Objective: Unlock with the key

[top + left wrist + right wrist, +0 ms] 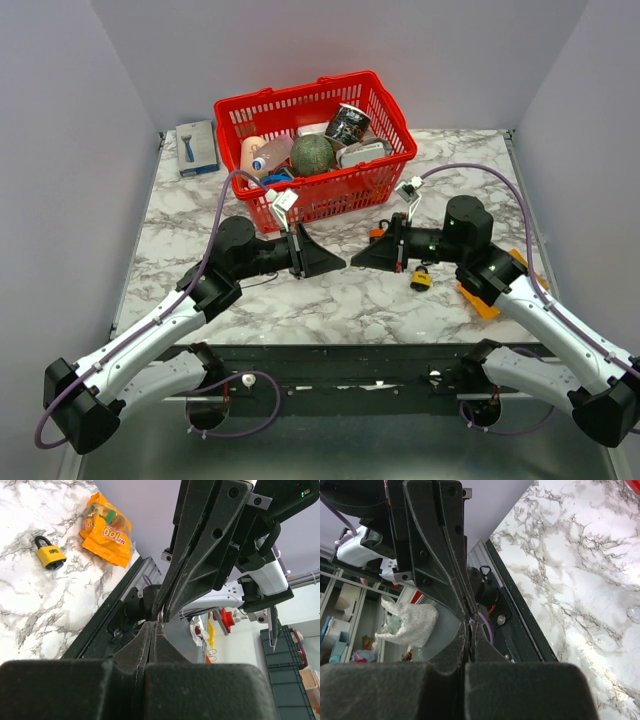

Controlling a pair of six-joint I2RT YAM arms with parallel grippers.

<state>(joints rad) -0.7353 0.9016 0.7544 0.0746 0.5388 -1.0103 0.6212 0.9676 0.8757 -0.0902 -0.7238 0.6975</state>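
An orange bag (478, 300) lies nearest, partly under the right arm (540, 310). Just beyond it the padlock (421, 279), yellow with a dark shackle, lies flat on the marble bench (300, 305). It is close beside the right arm's wrist and apart from both sets of tips.

Over the middle of the bench the left pincer (338, 263) and the right pincer (358, 262) point at each other, tips all but touching. Both are clenched, their fingers pressed flat together in the wrist views. I cannot tell whether anything thin is pinched between them.

Farther back stands a red basket (340, 195) holding a green ball (312, 154), a can (348, 124) and other goods. A box (196, 147) lies just left of it.
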